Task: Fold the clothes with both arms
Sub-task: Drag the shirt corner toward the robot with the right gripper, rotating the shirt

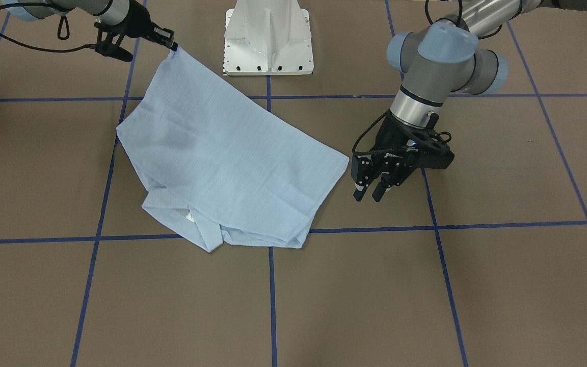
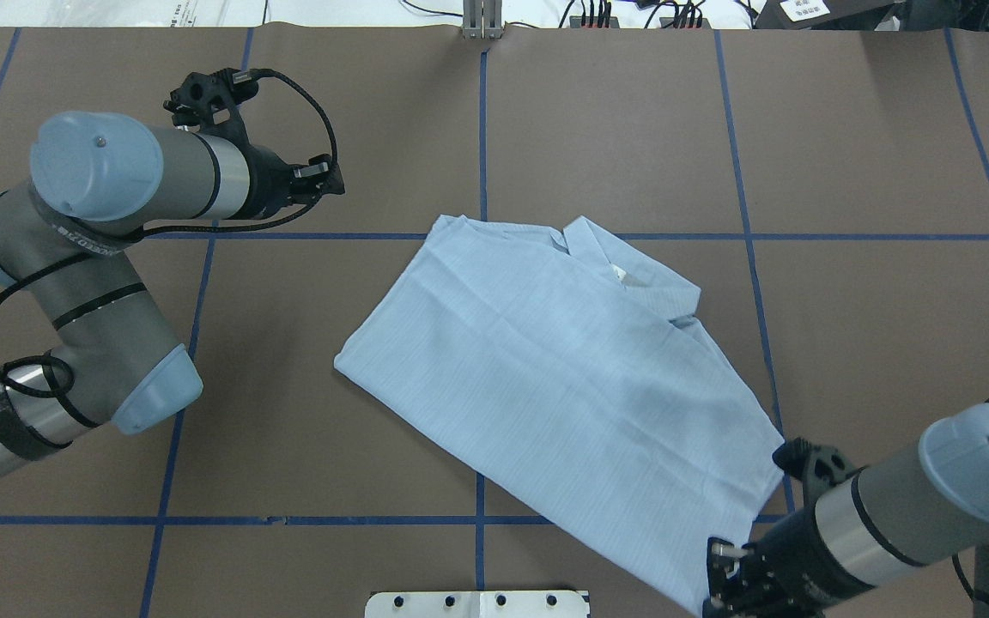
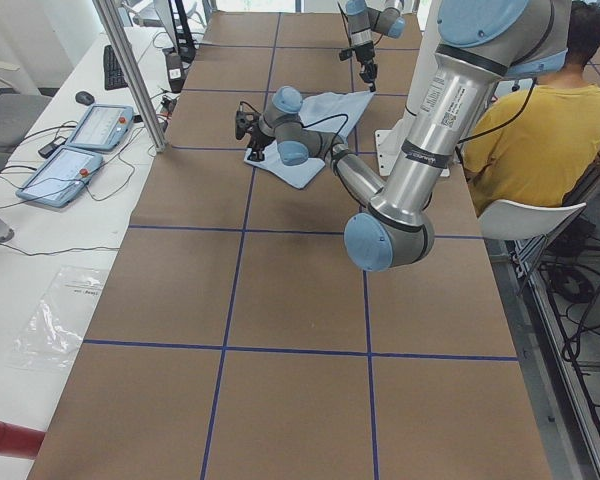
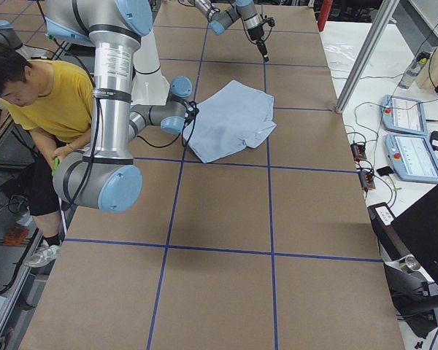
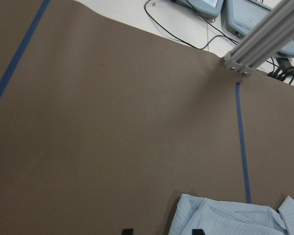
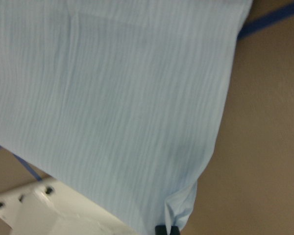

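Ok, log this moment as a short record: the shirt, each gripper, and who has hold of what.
shirt: light-blue shirt, partly folded, lying on the table
collar: collar at the edge away from the robot
right gripper: right gripper shut on one corner of the shirt, which looks raised
left gripper: left gripper open, beside the shirt's edge, not touching it

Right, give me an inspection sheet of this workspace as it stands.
Surface: brown table with a blue tape grid.
Job's things: light-blue shirt partly folded, collar away from the robot, one corner lifted.
Clutter: nothing seen.
Hands: right hand shut on the shirt's lifted corner; left hand open, beside the shirt, holding nothing.
Cables: black cable looped along the left wrist, off the cloth.
Surroundings: person in yellow seated by the white base; pendants on the white bench.
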`<state>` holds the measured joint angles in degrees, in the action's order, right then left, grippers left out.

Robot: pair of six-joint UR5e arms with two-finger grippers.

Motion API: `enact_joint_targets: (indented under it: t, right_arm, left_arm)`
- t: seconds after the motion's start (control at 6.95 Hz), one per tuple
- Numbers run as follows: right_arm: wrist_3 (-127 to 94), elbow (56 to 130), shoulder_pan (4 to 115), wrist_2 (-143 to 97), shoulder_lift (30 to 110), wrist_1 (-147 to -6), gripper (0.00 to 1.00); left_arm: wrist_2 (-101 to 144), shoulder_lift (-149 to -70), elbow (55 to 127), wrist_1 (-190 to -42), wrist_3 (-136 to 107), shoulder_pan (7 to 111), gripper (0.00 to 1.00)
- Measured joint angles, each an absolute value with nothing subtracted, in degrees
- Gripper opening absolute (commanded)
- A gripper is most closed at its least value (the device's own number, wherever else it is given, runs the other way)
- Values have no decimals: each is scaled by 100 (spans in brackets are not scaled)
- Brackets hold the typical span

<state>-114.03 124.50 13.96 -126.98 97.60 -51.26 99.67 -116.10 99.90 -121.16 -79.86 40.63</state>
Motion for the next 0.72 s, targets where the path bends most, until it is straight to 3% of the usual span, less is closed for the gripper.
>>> enact_joint_targets:
  t: [0.43, 0.72]
  right_arm:
    - [-11415, 12395, 798, -13017, 9755, -5124, 100]
    - [-11386, 12314, 1512, -13025, 9605, -5124, 100]
  left_arm:
    - [9967, -11306, 10542, -11982, -8875, 3431, 65]
    - [9940, -11267, 10679, -11801, -9748, 2968, 66]
